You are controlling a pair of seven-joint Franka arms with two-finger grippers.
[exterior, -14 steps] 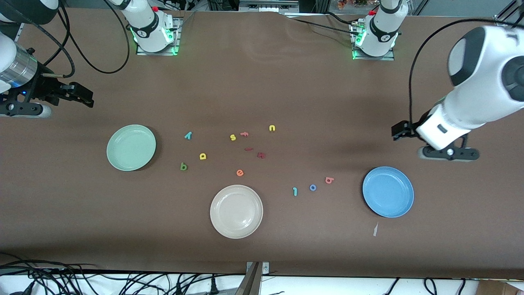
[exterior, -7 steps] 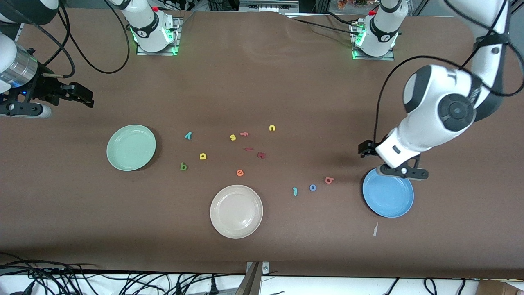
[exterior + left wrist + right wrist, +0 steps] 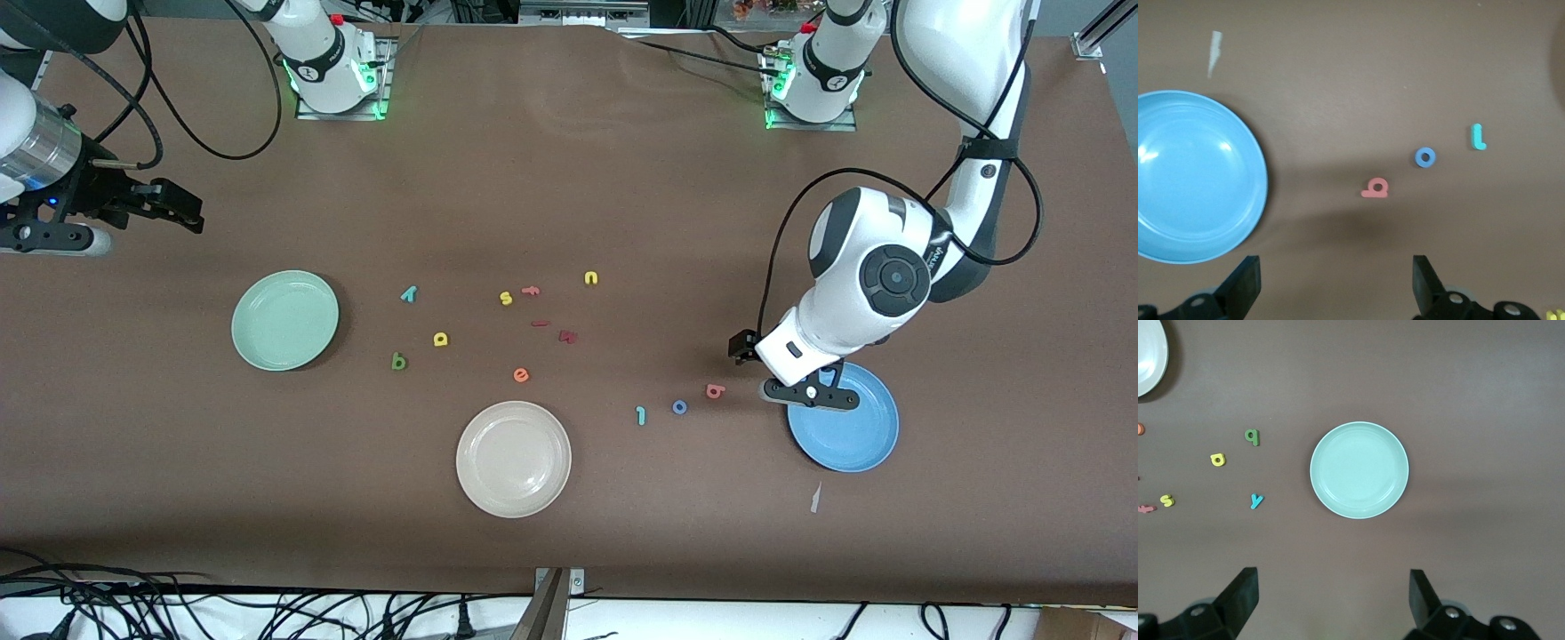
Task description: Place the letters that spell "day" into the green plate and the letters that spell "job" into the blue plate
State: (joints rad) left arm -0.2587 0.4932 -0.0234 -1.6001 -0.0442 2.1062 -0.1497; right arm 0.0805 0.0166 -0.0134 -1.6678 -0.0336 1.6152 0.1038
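Light, soft foam "b" (image 3: 715, 390) at lower right of the front picture, best pinched across its flat edges; left gripper (image 3: 1335, 287) and right gripper (image 3: 1331, 603) spread wide, empty.

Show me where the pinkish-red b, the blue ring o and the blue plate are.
pinkish-red b (image 3: 1375, 189): left wrist view, on the middle of the letter.
blue ring o (image 3: 1425, 158): left wrist view, on the ring's foam band.
blue plate (image 3: 1191, 175): left wrist view, on the bare inside of the plate.
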